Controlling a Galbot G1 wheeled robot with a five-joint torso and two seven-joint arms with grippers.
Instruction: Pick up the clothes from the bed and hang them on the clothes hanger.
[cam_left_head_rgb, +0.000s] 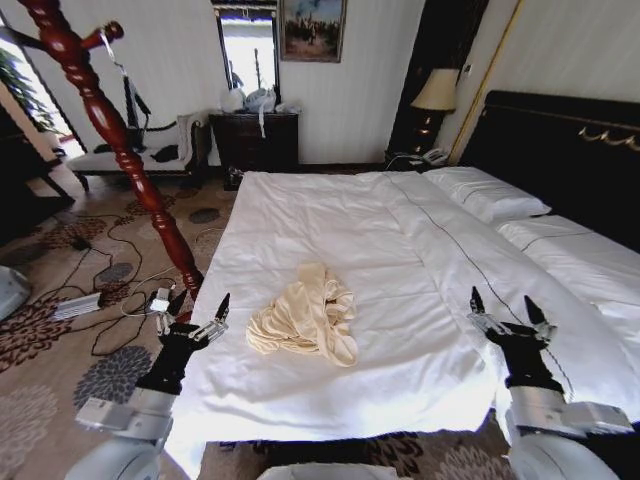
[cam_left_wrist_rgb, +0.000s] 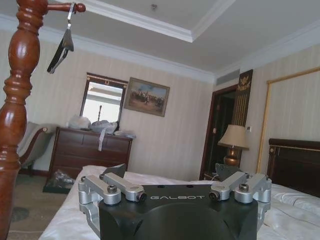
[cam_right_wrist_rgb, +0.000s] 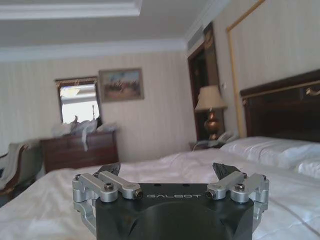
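Note:
The clothes (cam_left_head_rgb: 305, 318), a crumpled cream garment, lie on the white sheet near the foot of the bed (cam_left_head_rgb: 400, 250). My left gripper (cam_left_head_rgb: 201, 303) hovers open at the bed's left edge, a short way left of the clothes. My right gripper (cam_left_head_rgb: 503, 306) is open over the sheet, further off to their right. Both wrist views show open jaws holding nothing: the left gripper (cam_left_wrist_rgb: 170, 172) and the right gripper (cam_right_wrist_rgb: 169, 169). The dark clothes hanger (cam_left_wrist_rgb: 62, 46) hangs by its wire hook from a peg high on the red-brown wooden stand (cam_left_head_rgb: 112, 135), beside the bed's left side.
Cables and a power strip (cam_left_head_rgb: 78, 305) lie on the patterned carpet left of the bed. A dark dresser (cam_left_head_rgb: 258, 140) and a bench (cam_left_head_rgb: 130, 158) stand by the far wall. Pillows (cam_left_head_rgb: 488, 195), the dark headboard (cam_left_head_rgb: 570, 150) and a lamp (cam_left_head_rgb: 437, 92) are at the right.

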